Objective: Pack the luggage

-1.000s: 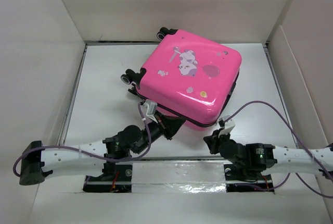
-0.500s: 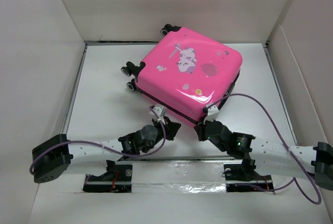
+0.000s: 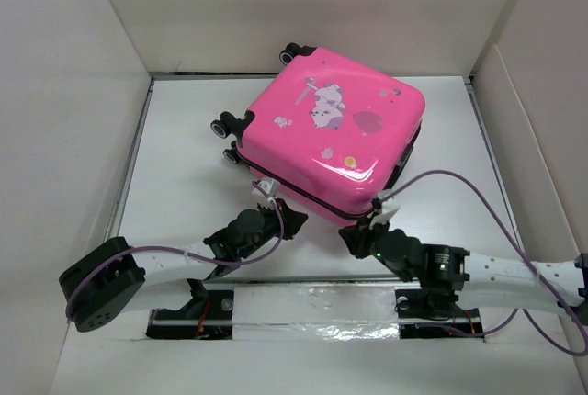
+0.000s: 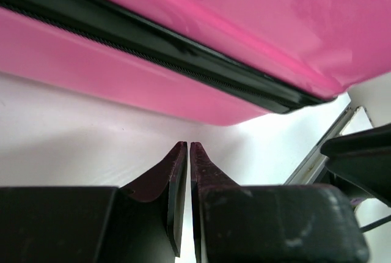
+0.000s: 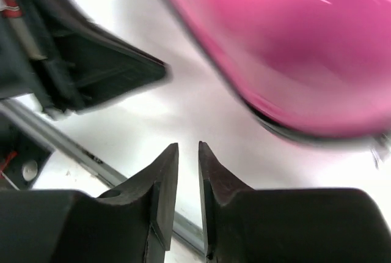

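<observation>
Closed luggage on the bench with both grippers at its near edge.

The pink luggage [image 3: 335, 138] lies flat on the white bench [image 3: 184, 184], far of centre, printed shell up, zip seam shut, black wheels [image 3: 223, 129] to its left. The left gripper [image 3: 292, 220] sits low just beside the near side, its jaws together on nothing. The right gripper [image 3: 354, 234] sits by the near corner, its jaws all but together with a thin slit between, also empty.
</observation>
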`<state>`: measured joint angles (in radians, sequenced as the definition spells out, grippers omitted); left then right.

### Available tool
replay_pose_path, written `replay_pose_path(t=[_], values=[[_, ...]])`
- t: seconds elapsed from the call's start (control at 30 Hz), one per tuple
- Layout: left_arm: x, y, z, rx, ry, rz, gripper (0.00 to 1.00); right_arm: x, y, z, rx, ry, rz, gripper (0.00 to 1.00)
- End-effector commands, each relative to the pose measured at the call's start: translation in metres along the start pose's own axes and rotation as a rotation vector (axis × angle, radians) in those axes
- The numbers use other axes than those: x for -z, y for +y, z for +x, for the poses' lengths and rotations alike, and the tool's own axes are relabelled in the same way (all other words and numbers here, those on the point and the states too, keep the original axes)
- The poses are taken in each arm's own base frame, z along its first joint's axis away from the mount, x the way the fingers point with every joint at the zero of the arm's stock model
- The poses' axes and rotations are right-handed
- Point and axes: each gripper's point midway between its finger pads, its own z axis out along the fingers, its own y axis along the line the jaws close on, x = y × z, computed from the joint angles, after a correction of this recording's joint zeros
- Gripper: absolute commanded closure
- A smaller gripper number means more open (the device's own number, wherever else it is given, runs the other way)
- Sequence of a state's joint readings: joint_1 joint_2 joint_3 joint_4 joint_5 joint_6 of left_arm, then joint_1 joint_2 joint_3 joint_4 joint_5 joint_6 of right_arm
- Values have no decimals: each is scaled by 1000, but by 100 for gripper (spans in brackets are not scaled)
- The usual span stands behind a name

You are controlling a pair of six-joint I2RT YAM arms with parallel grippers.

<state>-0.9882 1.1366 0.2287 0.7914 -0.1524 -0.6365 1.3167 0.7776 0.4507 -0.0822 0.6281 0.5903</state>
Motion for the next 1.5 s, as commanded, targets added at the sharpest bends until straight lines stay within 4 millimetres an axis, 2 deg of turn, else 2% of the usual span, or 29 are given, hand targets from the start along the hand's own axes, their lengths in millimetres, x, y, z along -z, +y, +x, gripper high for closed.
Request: replay_pose_path(t=[0.0, 0.03, 0.1, 0.13, 0.17, 0.27, 0.3, 0.33, 0.37, 0.43, 0.47, 0.53, 0.57, 0.63, 0.7, 0.73, 0.8, 0.83, 0.87, 0.93, 0.97, 1.0, 1.03, 1.07, 1.13, 1.17, 1.23, 1.37, 1.47], values=[[-5, -23, -31, 27, -73, 97, 95, 13, -54, 26, -164, -31, 163, 74], [-5, -23, -33, 29, -73, 97, 95, 21, -55, 18, -264, -79, 135, 75], [-5, -17, -39, 37, -81, 87, 95, 32, -73, 25, -314, -96, 148, 88], [-5, -18, -40, 38, -84, 92, 95, 34, -71, 20, -355, -119, 125, 88], [-5, -19, -40, 40, -84, 94, 95, 38, -81, 26, -345, -110, 152, 98], [-6, -15, -42, 50, -88, 94, 95, 53, -101, 27, -390, -110, 204, 100], [-7, -14, -42, 57, -86, 99, 95, 53, -97, 22, -421, -128, 192, 100], [-8, -15, -41, 58, -84, 103, 95, 52, -96, 19, -405, -137, 187, 97], [-9, -15, -39, 59, -75, 106, 95, 51, -99, 19, -389, -138, 212, 82], [-10, -15, -37, 62, -70, 110, 95, 53, -97, 9, -383, -141, 239, 66], [-9, -18, -34, 58, -54, 130, 95, 53, -102, 5, -363, -156, 278, 54], [-9, -17, -36, 60, -60, 130, 95, 47, -107, 7, -271, -139, 353, 47], [-8, -18, -36, 58, -59, 133, 95, 48, -110, -1, -254, -160, 389, 45], [-8, -17, -35, 57, -57, 135, 95, 43, -112, -4, -119, -150, 433, 45], [-7, -17, -33, 59, -52, 139, 95, 39, -110, -19, -88, -191, 445, 46], [-7, -17, -32, 61, -50, 139, 95, 38, -112, -24, 52, -171, 444, 47], [-7, -17, -31, 60, -47, 143, 95, 28, -101, -41, 77, -202, 358, 53], [-7, -17, -31, 61, -49, 143, 95, 28, -113, -40, 132, -192, 399, 53], [-7, -16, -31, 61, -49, 143, 95, 26, -108, -49, 103, -230, 352, 54], [-7, -17, -31, 60, -47, 147, 95, 25, -128, -54, 165, -251, 386, 54], [-7, -18, -31, 62, -47, 149, 95, 23, -116, -67, 159, -306, 293, 54], [-7, -18, -30, 62, -45, 152, 95, 23, -126, -77, 162, -343, 313, 54], [-7, -17, -29, 63, -41, 150, 95, 21, -129, -78, 213, -351, 292, 54], [-7, -18, -29, 61, -41, 152, 95, 17, -118, -81, 234, -352, 207, 56], [-7, -17, -29, 60, -41, 150, 95, 15, -129, -85, 241, -335, 216, 56], [-7, -17, -29, 58, -41, 150, 95, 10, -118, -83, 255, -316, 133, 57], [-7, -17, -30, 58, -43, 150, 95, 2, -125, -72, 262, -255, 126, 59], [-7, -17, -29, 57, -41, 148, 95, -3, -133, -48, 193, -125, 167, 72], [-9, -18, -28, 59, -35, 153, 95, 1, -141, -32, 79, -75, 245, 68]])
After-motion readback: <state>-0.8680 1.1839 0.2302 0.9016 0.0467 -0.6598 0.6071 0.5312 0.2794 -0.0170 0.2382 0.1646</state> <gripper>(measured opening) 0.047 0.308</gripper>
